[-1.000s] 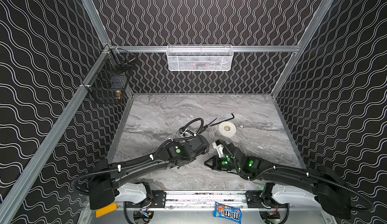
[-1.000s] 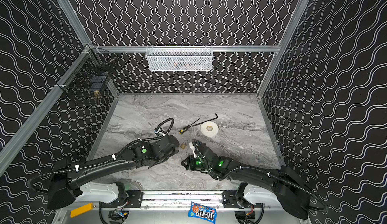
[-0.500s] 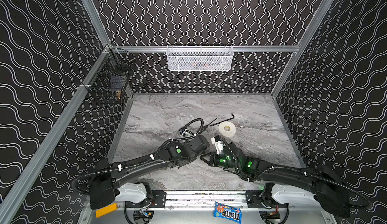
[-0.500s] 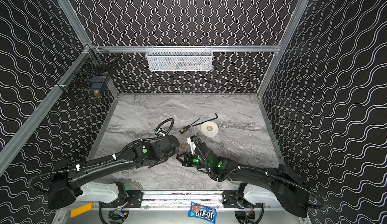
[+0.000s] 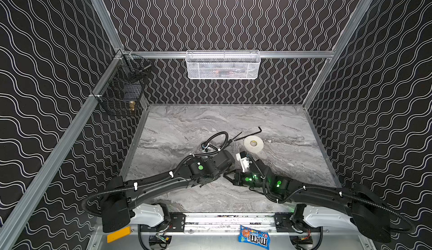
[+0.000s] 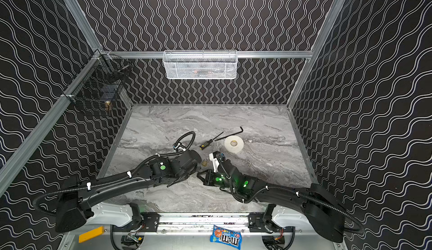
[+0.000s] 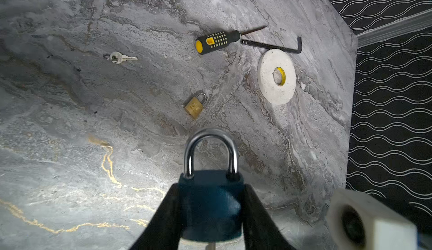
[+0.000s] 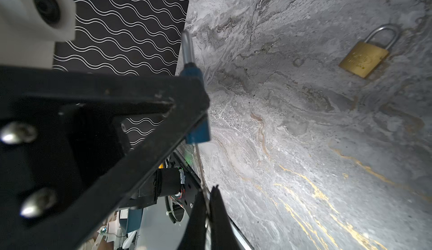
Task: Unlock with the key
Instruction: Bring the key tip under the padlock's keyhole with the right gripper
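In the left wrist view's lower centre, the left gripper (image 7: 210,188) has its jaws clamped on the blue padlock (image 7: 210,213), whose shackle sits closed. The right gripper (image 8: 207,191) jaws pinch the key (image 8: 200,167), tip at the keyway. Turning apparently remains. Farther up, a brass padlock (image 7: 194,106) lies apart.

Marble table (image 5: 187,125), brass padlock (image 7: 194,107), ringed key (image 7: 119,57), screwdriver (image 7: 216,42), tape (image 7: 266,89)

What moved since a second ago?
The right hand, pinching the thin silvery key, slid toward the blue padlock gripped by the left hand. The left hand and the small brass padlock stayed put.
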`<action>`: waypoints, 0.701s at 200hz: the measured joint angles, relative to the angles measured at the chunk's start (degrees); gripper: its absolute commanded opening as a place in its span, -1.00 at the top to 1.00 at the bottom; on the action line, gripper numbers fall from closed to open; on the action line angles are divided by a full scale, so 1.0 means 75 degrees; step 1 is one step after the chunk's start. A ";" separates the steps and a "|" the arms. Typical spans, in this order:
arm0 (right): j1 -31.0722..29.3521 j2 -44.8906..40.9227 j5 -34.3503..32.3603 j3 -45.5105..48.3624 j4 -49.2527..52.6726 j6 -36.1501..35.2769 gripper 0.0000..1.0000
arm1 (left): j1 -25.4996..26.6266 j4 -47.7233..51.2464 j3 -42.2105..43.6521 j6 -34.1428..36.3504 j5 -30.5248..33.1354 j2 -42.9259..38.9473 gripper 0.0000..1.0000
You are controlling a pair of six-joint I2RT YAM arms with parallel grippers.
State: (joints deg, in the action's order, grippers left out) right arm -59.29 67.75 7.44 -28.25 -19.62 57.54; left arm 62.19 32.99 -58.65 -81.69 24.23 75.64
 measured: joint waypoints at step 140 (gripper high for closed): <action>-0.0009 -0.0216 -0.0425 -0.0344 0.0664 -0.0015 1.00 | 0.0000 -0.0149 0.0134 -0.0090 0.0070 -0.0157 0.91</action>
State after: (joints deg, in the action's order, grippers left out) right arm -59.35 66.13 4.25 -30.83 -14.63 57.43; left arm 62.19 31.88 -57.65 -82.37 24.75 74.46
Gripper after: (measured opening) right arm 0.066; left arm 0.402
